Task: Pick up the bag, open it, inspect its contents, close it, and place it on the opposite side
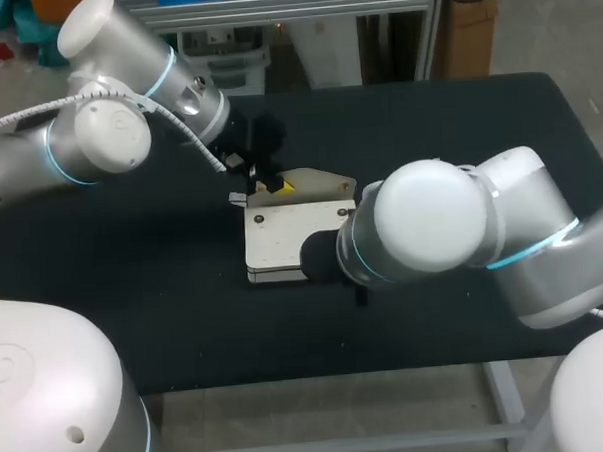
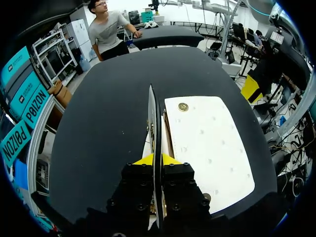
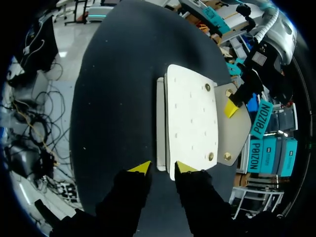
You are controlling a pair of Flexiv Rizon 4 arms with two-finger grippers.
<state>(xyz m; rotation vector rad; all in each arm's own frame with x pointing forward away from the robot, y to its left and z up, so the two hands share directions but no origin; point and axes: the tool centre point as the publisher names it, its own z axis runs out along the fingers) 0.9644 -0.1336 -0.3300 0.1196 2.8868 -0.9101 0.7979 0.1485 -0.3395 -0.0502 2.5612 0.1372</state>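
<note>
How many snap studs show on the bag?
4 studs: two on the bag's front panel, two on the flap in the left gripper. Others may be hidden.

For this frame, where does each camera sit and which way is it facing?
Head view: fixed above and behind, looking down on the black table; left arm and right arm come in over the white bag.
Left wrist view: on the left wrist, looking along the table; left gripper shut on the bag's flap, seen edge-on.
Right wrist view: on the right wrist, looking down at the bag; right gripper open at its edge.
Shared: all show the bag.
</note>
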